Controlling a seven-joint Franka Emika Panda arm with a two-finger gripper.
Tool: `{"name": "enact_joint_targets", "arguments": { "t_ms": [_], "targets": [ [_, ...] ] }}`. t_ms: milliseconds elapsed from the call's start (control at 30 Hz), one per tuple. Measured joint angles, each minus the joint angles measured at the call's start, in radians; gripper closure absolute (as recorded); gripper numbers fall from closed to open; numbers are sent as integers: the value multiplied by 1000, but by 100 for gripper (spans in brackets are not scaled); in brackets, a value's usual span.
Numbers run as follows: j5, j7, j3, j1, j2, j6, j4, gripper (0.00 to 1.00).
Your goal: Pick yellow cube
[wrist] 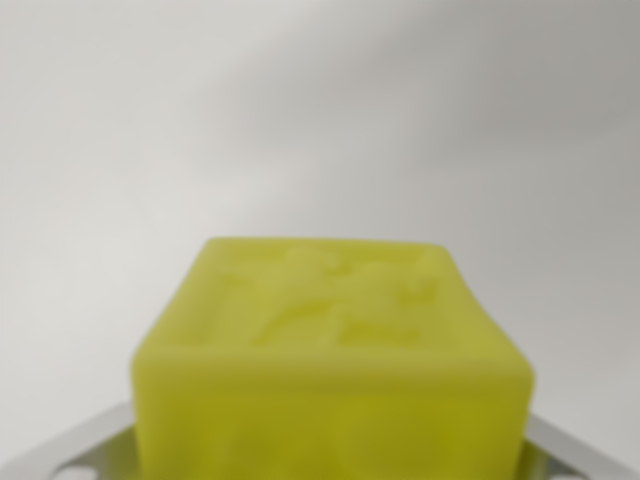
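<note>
1. The yellow cube (330, 360), a rounded, matte block with a raised relief on its top face, fills the lower middle of the wrist view against a plain pale surface (300, 120).
2. Silvery metal gripper (330, 462) fingers (70, 450) flank its lower sides; whether they are actually pinching it cannot be told.
3. It looks light, slightly soft and not slippery; the flat opposite side faces seem the best hold.

A cube (330, 370) fills the wrist view's lower centre, flanked at each bottom corner by metal pincer (330, 465) parts.
</note>
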Motion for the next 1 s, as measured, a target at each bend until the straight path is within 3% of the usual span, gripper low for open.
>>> {"name": "enact_joint_targets", "arguments": {
  "t_ms": [1000],
  "targets": [
    [-10, 7, 0, -1, -158, -198, 40, 100]
  ]
}}
